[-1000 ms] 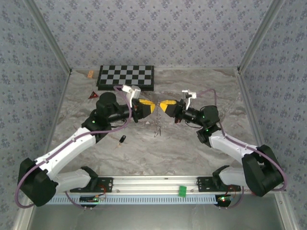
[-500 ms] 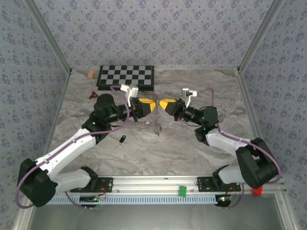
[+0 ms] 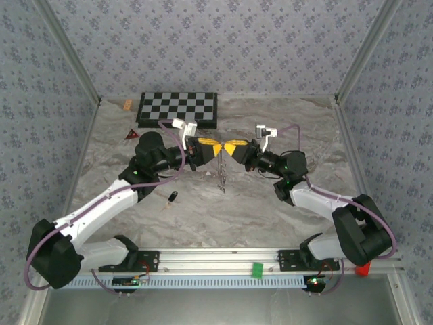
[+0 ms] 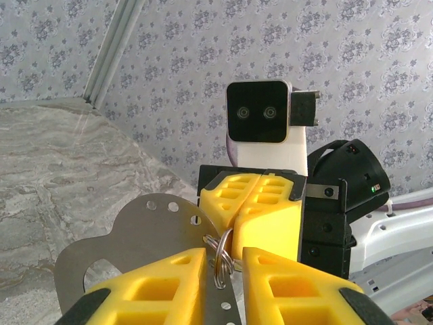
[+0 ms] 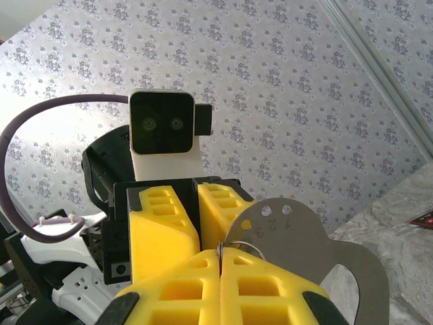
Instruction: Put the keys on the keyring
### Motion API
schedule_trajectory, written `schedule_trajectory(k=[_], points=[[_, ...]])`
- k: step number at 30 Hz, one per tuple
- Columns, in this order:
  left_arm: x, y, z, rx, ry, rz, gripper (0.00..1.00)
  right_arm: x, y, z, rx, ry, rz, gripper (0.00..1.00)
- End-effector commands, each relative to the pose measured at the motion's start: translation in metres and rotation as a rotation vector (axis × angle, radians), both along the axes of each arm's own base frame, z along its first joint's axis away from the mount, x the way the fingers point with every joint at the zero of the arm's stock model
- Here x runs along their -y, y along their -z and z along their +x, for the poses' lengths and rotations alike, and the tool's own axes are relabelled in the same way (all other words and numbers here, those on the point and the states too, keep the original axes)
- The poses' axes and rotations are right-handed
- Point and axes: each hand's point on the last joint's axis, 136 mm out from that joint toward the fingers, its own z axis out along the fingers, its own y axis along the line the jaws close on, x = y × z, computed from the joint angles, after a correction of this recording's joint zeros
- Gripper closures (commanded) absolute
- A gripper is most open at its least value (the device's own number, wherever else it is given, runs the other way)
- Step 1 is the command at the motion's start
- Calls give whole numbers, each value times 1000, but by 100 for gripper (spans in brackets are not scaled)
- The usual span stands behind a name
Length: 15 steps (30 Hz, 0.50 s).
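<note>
Small stamped digits beside the holes of the metal tag (image 5: 308, 233), hardly legible

keyring (image 4: 220, 252): thin bright wire, polished metal; tag (image 4: 145, 227) on it: flat grey sheet metal, dull finish; left gripper (image 4: 224, 263): fingers (image 4: 159, 288) yellow plastic, matt; table (image 3: 270, 203): smooth marble look, faint sheen

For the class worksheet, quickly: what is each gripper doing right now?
Left gripper: fingers slightly apart around the keyring; grip cannot be told.
Right gripper: closed on the keyring.
</note>
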Motion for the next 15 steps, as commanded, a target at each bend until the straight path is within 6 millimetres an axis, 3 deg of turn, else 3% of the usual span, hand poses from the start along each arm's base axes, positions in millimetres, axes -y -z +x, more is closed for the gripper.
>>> schedule_trajectory(k=[1,12,15], points=[[-2,-6,-4,29,14,-16,78,5,-20,0,51,18,51,100],[2,17,-11,-2,33,46,77,9,-9,17,1,78,24,100],[6,21,-17,-8,48,59,71,10,-5,21,-3,95,11,100]])
